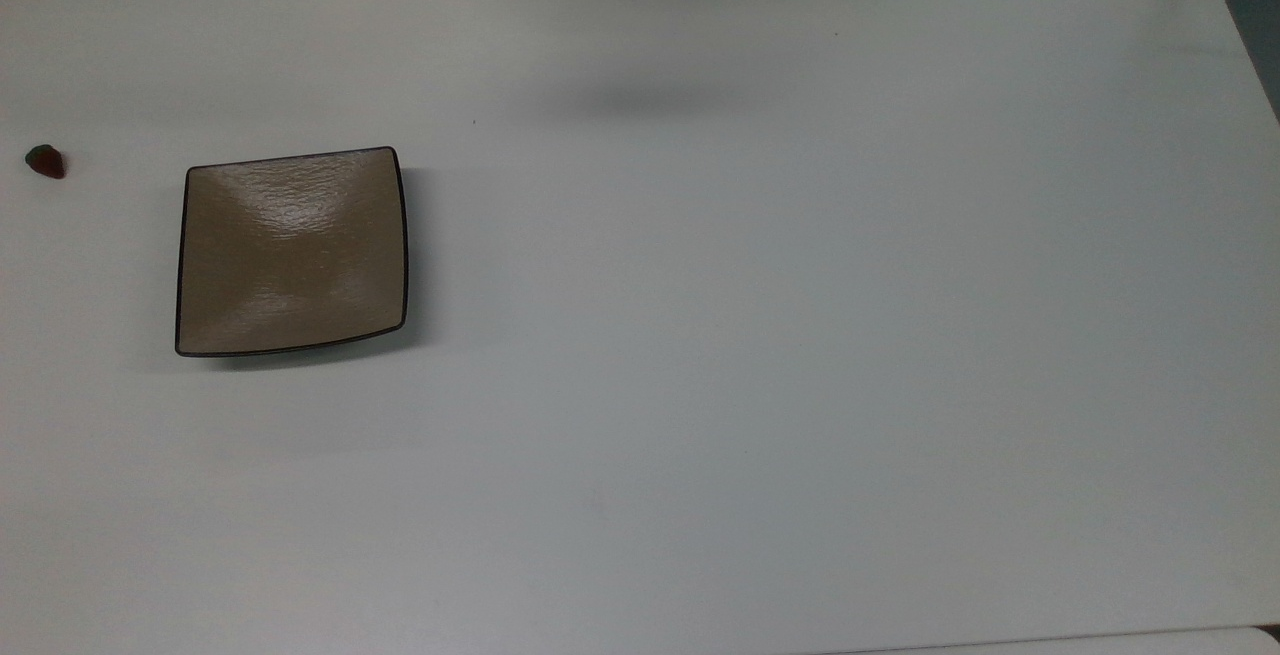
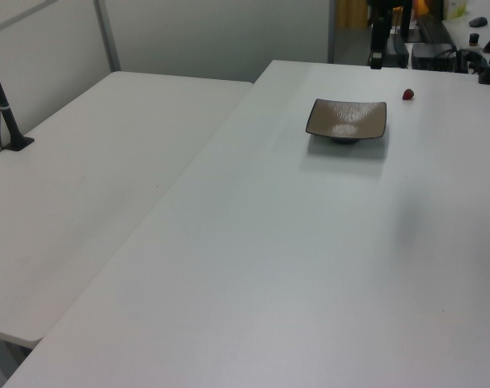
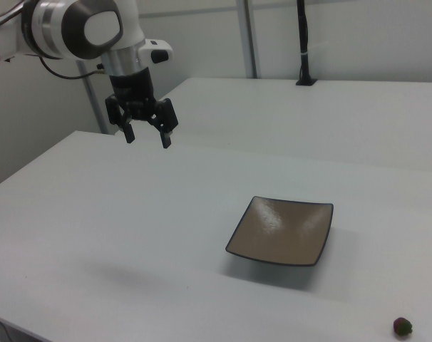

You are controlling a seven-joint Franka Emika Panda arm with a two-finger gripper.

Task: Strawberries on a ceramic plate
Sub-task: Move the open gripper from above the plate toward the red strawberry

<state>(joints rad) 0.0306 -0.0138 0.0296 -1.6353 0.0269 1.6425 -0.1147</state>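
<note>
Your gripper [image 3: 147, 137] hangs wide open high over the table [image 3: 95, 214], plate [image 3: 281, 230] well off to the right view's right, strawberry [image 3: 403, 326] farther beyond.

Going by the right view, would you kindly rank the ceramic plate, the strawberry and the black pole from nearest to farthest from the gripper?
From the gripper:
1. Ceramic plate, lower right of it.
2. Black pole, far back on the neighbouring table; close to call with the plate.
3. Strawberry, bottom right corner.

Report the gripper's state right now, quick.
Gripper: open, holding nothing, raised above the table, well away from the strawberry and the ceramic plate.
</note>
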